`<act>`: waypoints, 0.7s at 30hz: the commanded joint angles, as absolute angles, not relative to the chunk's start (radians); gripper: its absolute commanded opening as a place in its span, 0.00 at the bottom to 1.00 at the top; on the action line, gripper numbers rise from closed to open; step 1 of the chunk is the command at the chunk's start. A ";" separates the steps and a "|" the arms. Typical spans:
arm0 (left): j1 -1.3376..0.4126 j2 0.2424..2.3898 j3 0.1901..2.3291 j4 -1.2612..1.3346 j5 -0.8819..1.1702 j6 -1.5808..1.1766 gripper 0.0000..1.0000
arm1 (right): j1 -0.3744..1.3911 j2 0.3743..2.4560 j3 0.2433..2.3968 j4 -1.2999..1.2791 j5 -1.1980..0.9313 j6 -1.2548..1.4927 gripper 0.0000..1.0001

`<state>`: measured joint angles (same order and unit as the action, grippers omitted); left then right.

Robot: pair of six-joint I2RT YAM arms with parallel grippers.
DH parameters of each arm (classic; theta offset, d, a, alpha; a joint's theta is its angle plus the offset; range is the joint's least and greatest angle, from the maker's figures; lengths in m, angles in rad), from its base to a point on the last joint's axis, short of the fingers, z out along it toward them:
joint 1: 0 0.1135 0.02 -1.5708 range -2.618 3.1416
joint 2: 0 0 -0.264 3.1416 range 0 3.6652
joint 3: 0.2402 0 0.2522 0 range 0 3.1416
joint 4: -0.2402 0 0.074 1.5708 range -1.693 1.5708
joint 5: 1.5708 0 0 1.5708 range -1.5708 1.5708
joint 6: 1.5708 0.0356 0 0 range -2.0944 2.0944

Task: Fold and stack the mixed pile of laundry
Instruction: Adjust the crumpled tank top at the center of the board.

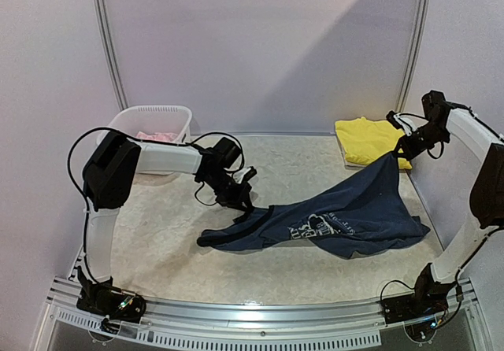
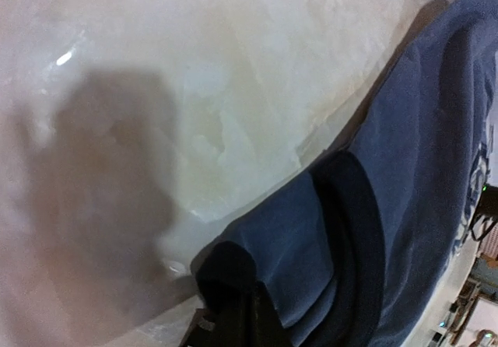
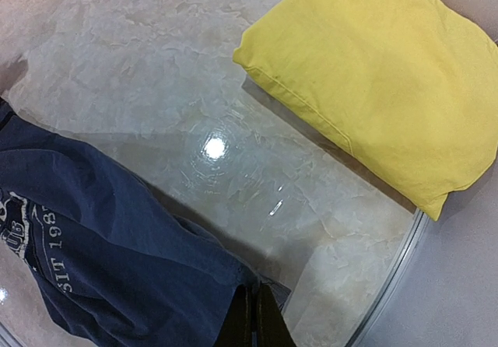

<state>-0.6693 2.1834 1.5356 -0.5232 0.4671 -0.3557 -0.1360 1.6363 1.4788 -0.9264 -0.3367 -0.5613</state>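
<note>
Currently left gripper [image 1: 242,199] and right gripper [image 1: 394,153] both clamp the navy top [image 1: 354,209] stretched between them; next probably lay it flat to fold.

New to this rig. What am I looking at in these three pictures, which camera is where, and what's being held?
Two robot arms are bolted at the near edge of a table. The wide picture comes from a fixed camera above and behind them; the other two come from a camera on each wrist. The left gripper and right gripper are each shut on an end of a navy printed top, the right end lifted. A folded yellow garment lies far right; a white basket far left holds pink cloth.
</note>
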 commanded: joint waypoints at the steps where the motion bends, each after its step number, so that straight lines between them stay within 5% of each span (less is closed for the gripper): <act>1: -0.667 2.119 1.467 -0.495 0.481 -0.376 0.00 | -0.138 1.647 1.485 -0.921 -0.353 -0.557 0.00; 11: -0.650 1.578 1.213 -0.588 0.218 -0.417 0.00 | -0.161 1.449 1.438 -0.860 -0.380 -0.539 0.00; 21: -0.652 1.394 0.931 -0.690 0.153 -0.497 0.00 | -0.161 1.352 1.187 -0.946 -0.436 -0.625 0.00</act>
